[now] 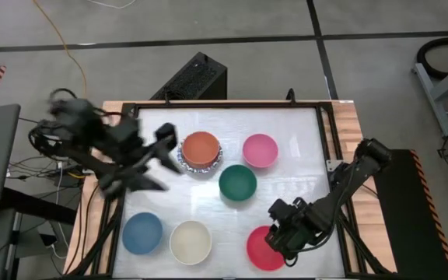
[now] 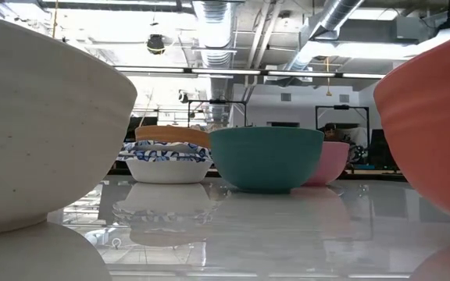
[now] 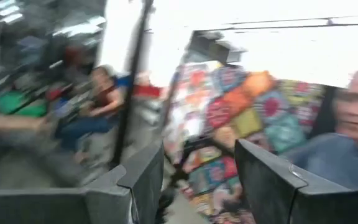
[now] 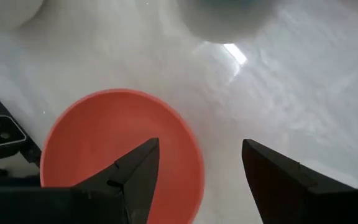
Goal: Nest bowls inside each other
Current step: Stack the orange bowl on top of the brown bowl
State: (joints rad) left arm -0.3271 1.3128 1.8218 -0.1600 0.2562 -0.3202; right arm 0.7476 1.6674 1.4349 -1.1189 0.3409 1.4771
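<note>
Bowls sit scattered over the glossy white table [image 1: 302, 155], and I count them from the left side across. Nearest the left arm, the blue bowl [image 1: 142, 232] rests at the front corner, with the cream bowl [image 1: 190, 242] just beside it. Further back, the left gripper [image 1: 162, 152] swings high above the table, well clear of the stack; its fingers [image 3: 143, 180] stand apart with nothing between them. That stack is the orange bowl [image 1: 201, 148] nested in a white bowl with a blue patterned rim [image 1: 199, 166]; how many patterned bowls lie under it I cannot tell. Close to the stack, toward the middle, stands the dark green bowl [image 1: 238, 182], and behind it the pink bowl [image 1: 260, 150], on its own. At the front right, the red bowl [image 1: 261, 250] lies under the right gripper [image 1: 286, 233], whose jaws are spread wide, one finger [image 4: 138, 171] over the bowl's inside and the other over bare table, gripping nothing.
</note>
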